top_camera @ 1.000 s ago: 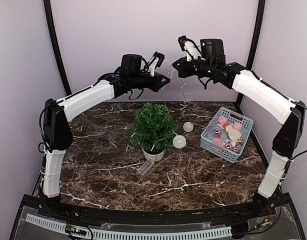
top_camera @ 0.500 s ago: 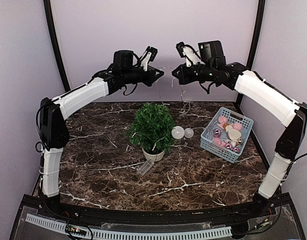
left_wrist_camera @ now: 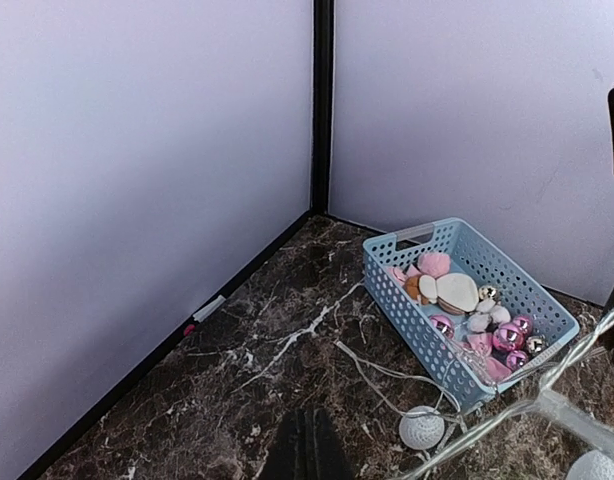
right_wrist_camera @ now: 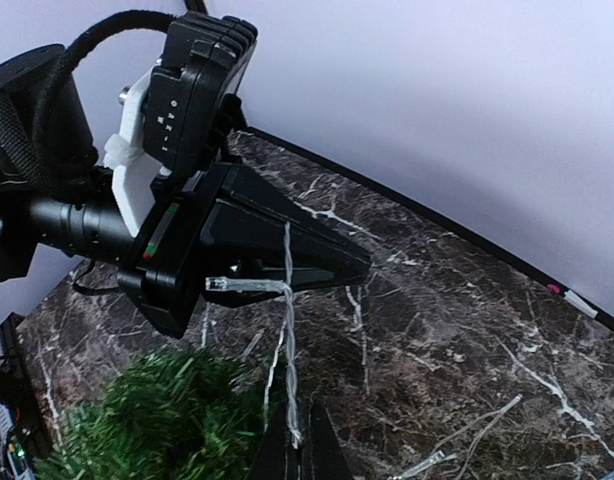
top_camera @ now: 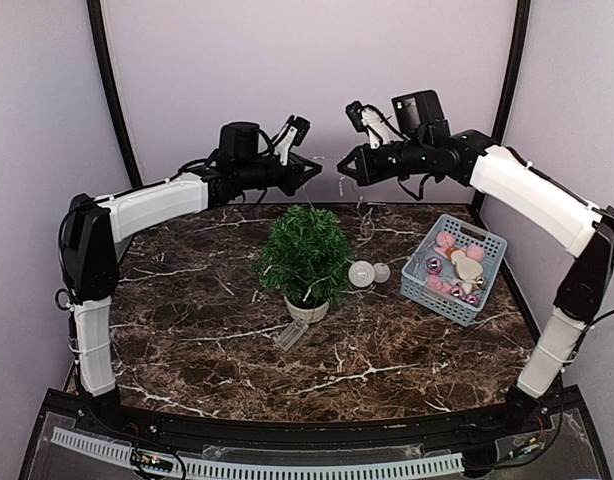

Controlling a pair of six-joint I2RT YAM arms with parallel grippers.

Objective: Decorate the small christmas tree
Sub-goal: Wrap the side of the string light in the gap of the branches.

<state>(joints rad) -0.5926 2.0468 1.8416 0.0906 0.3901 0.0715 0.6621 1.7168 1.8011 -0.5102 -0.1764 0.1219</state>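
The left gripper (top_camera: 315,168) and right gripper (top_camera: 342,165) are clamping shut on the light string (top_camera: 361,274) above the tree (top_camera: 307,255), which is standing bare, ornaments (top_camera: 457,266) sitting in the basket (top_camera: 425,291).

No text, label or number can be read in any view. In the upper left of the right wrist view, a black camera housing (right_wrist_camera: 192,95) bears a row of small pale marks, too small to make out. At the bottom left of the right wrist view, a small board (top_camera: 155,461) shows only coloured dots.
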